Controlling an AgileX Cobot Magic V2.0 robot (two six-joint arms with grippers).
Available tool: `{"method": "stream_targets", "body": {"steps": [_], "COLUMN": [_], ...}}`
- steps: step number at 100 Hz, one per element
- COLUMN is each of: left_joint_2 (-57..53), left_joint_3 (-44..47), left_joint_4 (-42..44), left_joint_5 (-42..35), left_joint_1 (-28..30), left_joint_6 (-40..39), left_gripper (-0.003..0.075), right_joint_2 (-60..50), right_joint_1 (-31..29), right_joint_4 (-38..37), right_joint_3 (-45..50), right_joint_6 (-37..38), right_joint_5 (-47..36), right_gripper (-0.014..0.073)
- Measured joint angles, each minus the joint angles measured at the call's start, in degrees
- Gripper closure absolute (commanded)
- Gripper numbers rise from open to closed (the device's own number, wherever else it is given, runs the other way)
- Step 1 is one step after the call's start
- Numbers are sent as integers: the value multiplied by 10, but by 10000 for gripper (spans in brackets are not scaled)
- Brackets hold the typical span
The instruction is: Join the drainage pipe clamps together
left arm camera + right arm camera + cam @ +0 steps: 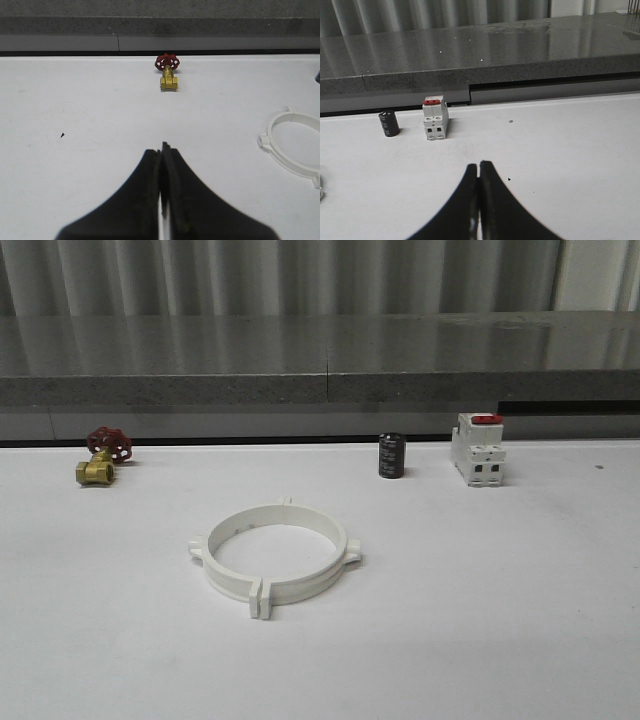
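Note:
The two white drainage pipe clamps (275, 560) lie on the white table as one closed ring, their flanged tabs meeting at the front and at the back. Part of that ring (295, 147) shows at the edge of the left wrist view. My left gripper (161, 148) is shut with nothing between its black fingers, held above bare table well away from the ring. My right gripper (479, 165) is also shut and empty, over bare table short of the switch.
A brass valve with a red handwheel (103, 456) sits at the back left. A black cylinder (391, 455) and a white boxy switch with a red top (477, 450) stand at the back right. A grey ledge (320, 380) runs behind the table.

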Motion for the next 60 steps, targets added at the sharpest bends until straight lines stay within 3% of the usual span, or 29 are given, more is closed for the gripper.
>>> {"method": "stream_targets", "body": {"steps": [33,60], "left_joint_2": [0,-64], "left_joint_3": [0,59], "left_joint_4": [3,-8], "left_joint_5": [-10,-133], "left_joint_1": [0,5], "left_joint_6": [0,0], "left_gripper": [741,741], "right_joint_2": [0,0], "right_joint_1": [0,0], "right_joint_4": [0,0], "right_joint_3": [0,0], "right_joint_6": [0,0], "right_joint_5": [0,0], "right_gripper": [661,661]}}
